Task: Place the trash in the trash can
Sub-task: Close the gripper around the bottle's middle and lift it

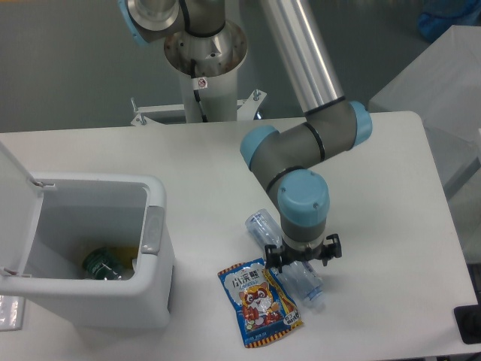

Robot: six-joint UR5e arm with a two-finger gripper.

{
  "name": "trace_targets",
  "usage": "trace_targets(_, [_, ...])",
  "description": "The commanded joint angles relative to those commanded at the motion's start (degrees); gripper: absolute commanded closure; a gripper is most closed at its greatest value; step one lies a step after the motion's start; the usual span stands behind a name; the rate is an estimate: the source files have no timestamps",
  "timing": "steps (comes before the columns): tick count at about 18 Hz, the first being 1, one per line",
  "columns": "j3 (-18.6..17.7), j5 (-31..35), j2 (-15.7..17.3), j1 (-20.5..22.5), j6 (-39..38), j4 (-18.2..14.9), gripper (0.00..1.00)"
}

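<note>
Nearest me, the snack packet point(258, 302) lay flat at the table's point(113, 150) front edge. Just beyond, my gripper point(302, 263) sat right over the water bottle point(289, 259), whose long axis ran diagonally, cap toward me. Jaw state — wide open. The trash can point(154, 248) stood open, well left.

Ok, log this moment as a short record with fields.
claw: down over the water bottle, jaws wide open
water bottle: lying on the table, white cap toward the front edge
snack packet: flat on the table, just left of the bottle
trash can: lid open, something green and yellow inside
</note>
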Motion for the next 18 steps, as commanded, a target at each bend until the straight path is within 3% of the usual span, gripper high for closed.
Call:
trace_targets(4, [0.4, 2.0, -1.1, -0.8, -1.1, 0.0, 0.00])
trace_targets(8, [0.3, 2.0, -1.5, -1.6, -2.8, -0.2, 0.26])
trace_targets(18, [0.5, 1.3, -1.2, -1.9, -3.5, -0.5, 0.43])
